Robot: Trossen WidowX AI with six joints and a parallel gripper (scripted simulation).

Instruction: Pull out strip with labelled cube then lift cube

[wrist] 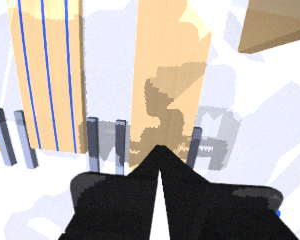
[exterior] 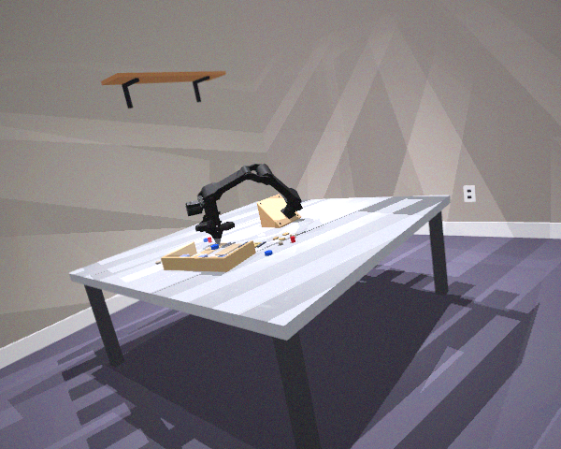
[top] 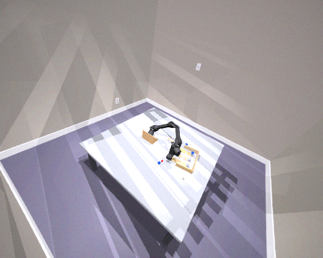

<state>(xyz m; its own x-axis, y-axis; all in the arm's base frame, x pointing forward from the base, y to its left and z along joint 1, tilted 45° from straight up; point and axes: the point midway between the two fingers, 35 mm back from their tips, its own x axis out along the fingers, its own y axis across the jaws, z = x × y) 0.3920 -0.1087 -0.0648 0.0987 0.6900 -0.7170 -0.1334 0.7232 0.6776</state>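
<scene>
My gripper (exterior: 218, 242) (wrist: 160, 149) is shut and empty. Its tips are over the near end of a plain wooden strip (wrist: 170, 50) in the wrist view. Left of it lies a strip with blue lines (wrist: 62, 100). The strips are in a wooden tray (top: 183, 167) (exterior: 194, 264). A blue piece (top: 192, 152) and two pale bluish pieces (top: 189, 159) (top: 187, 165) stand in the tray in the top view. I cannot make out a label on any of them. The wrist view shows no cube on the strips; their far ends are out of frame.
Dark upright posts (wrist: 92, 145) (wrist: 196, 145) stand beside the strips' near ends. A blue piece (top: 159, 162) and a red piece (top: 162, 160) lie outside the tray. Another blue piece (exterior: 268, 253) and red piece (exterior: 292, 238) are on its other side. A slanted wooden board (top: 149, 137) stands near the arm's base.
</scene>
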